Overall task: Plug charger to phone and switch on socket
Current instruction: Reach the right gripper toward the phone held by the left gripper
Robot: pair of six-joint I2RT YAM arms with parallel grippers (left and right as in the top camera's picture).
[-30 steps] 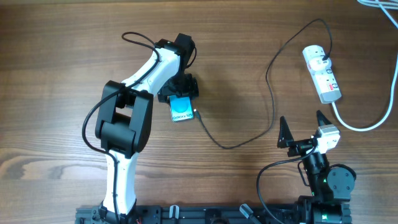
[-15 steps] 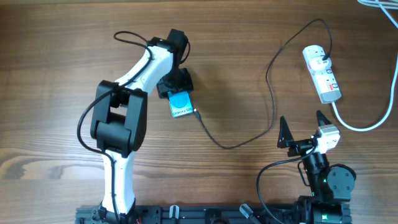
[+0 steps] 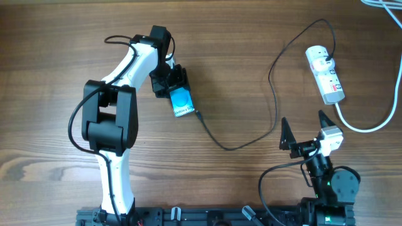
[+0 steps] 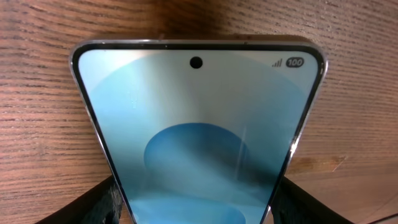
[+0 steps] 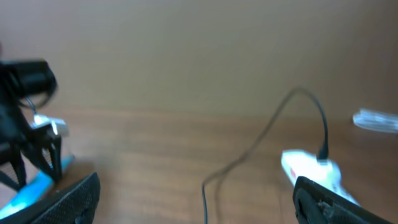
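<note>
The phone [image 3: 182, 102] lies on the wooden table with its cyan screen up and fills the left wrist view [image 4: 199, 118]. My left gripper [image 3: 171, 83] is shut around its middle, a finger on each long edge [image 4: 198, 208]. The charger's black cable [image 3: 274, 94] runs from the phone's lower end to a white adapter [image 3: 326, 61] on the socket [image 3: 325, 75] at the far right. I cannot tell whether the tip is inserted. My right gripper [image 3: 306, 130] is open and empty, well short of the socket. Its blurred wrist view shows the jaws [image 5: 205, 208], cable [image 5: 249, 162] and socket [image 5: 311, 169].
The socket's thick white cord [image 3: 370, 129] curves along the right edge. More white cables [image 3: 383, 7] cross the top right corner. The left arm's own black cable [image 3: 119, 41] loops behind it.
My left arm has moved slightly up the overhead view, taking the phone with it. The right arm, the socket and most of the cable have not moved.
</note>
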